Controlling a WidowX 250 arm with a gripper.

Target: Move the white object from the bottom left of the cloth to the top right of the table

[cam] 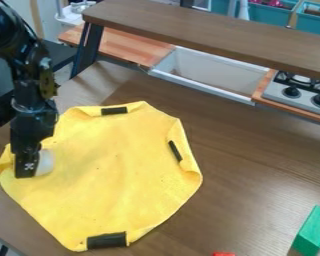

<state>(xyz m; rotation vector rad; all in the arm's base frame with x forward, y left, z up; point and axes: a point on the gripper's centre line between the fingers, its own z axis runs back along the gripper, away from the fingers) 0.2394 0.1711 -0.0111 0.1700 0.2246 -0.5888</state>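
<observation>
White object (45, 163) sits partly behind the end effector (28, 171); open or closed, I can't tell.

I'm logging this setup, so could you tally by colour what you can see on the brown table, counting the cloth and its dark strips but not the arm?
Yellow: 1, cloth
Black: 3, top strip, right strip, bottom strip
White: 1, white object
Green: 1, block
Red: 1, red piece
Total: 7
</observation>
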